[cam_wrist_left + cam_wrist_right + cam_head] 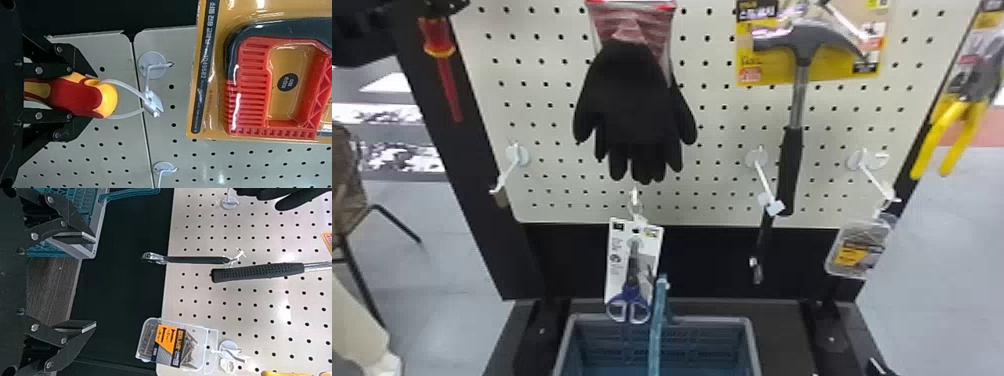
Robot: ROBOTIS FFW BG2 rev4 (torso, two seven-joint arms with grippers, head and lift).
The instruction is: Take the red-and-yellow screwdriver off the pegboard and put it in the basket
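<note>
At the head view's upper left, your left gripper (446, 7) is closed on the handle of the red-and-yellow screwdriver (436, 37), which hangs with its slim red shaft pointing down along the left side of the pale perforated pegboard (552, 105). In the left wrist view you can see a rounded yellow end, dark red sides and yellow inlays; a thin white loop (126, 88) runs from that end to the tip of a white metal hook (147, 78). You can't tell how firmly the loop is caught there. The black fingers cover part of the handle, and the shaft's tip is blurred in the head view, whose top edge cuts off your gripper. Your right gripper (95, 282) stands wide apart, nothing between its fingers. The grey-rimmed blue plastic basket (657, 318) runs off the head view's bottom edge.
</note>
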